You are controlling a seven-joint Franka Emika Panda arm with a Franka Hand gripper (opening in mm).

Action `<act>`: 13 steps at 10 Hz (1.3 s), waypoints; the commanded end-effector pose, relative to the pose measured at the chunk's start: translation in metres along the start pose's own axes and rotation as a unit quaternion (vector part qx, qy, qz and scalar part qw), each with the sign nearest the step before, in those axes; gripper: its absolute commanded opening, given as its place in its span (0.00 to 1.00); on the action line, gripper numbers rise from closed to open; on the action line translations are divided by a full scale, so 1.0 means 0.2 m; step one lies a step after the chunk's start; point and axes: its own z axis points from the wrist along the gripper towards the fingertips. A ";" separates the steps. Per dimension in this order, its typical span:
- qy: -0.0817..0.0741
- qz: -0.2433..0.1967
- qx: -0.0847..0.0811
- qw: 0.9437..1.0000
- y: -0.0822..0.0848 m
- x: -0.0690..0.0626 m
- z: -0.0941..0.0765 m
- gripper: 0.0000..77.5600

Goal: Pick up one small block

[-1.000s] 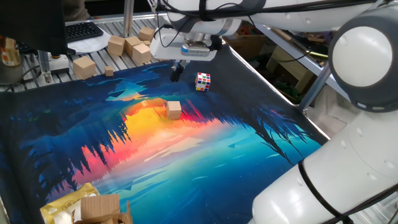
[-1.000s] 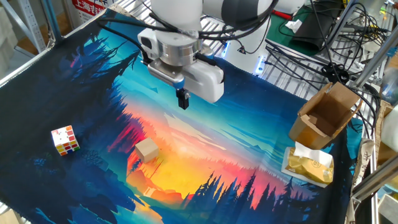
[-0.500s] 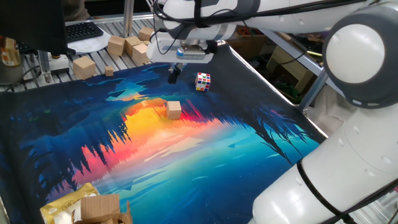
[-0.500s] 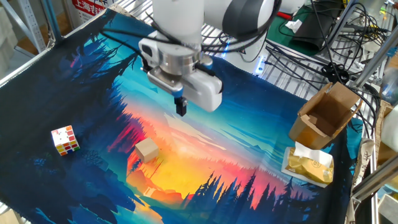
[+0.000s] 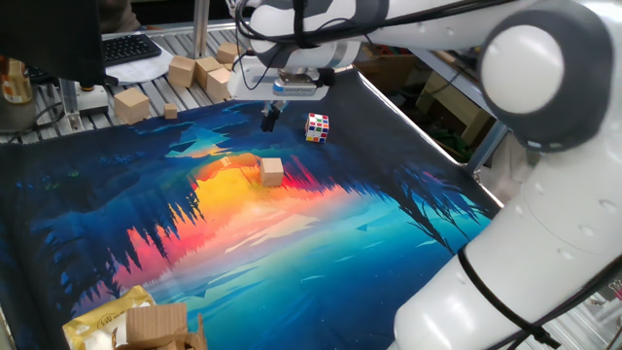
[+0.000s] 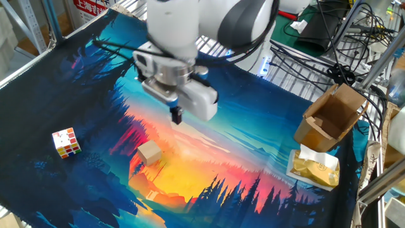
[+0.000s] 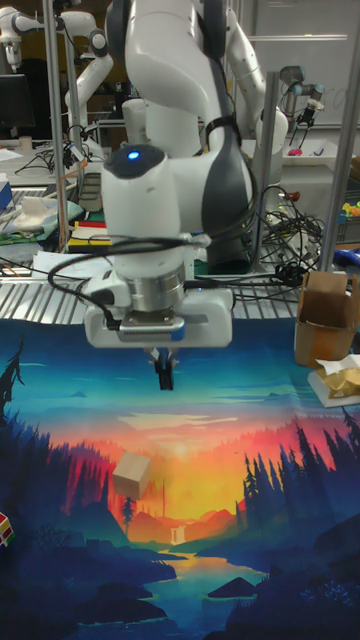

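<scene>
The small block (image 5: 271, 172) is a plain tan wooden cube resting on the orange part of the printed mat (image 5: 389, 233). It also shows in the other fixed view (image 6: 150, 152) and the tall view (image 7: 131, 474). My gripper (image 5: 271, 118) hangs above the mat, apart from the block and farther back. In the other fixed view the gripper (image 6: 177, 116) is up and right of the block. The tall view has the gripper (image 7: 163, 376) above and right of it. Its fingers are pressed together and hold nothing.
A multicoloured puzzle cube (image 5: 318, 127) sits on the mat near the gripper, also seen at the mat's left (image 6: 66, 142). Larger tan blocks (image 5: 181, 70) lie beyond the mat's far edge. An open cardboard box (image 6: 332, 120) and a yellow packet (image 6: 314, 168) stand on the mat at one corner.
The gripper has shifted across the mat toward the small block and a little lower, still shut. The block and the puzzle cube have not moved.
</scene>
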 end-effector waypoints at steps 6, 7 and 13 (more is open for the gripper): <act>0.007 -0.003 -0.003 1.000 -0.11 -0.33 0.14 0.00; 0.009 0.000 -0.002 1.000 -0.12 -0.34 0.13 0.00; 0.009 -0.011 -0.003 1.000 -0.12 -0.36 0.12 0.00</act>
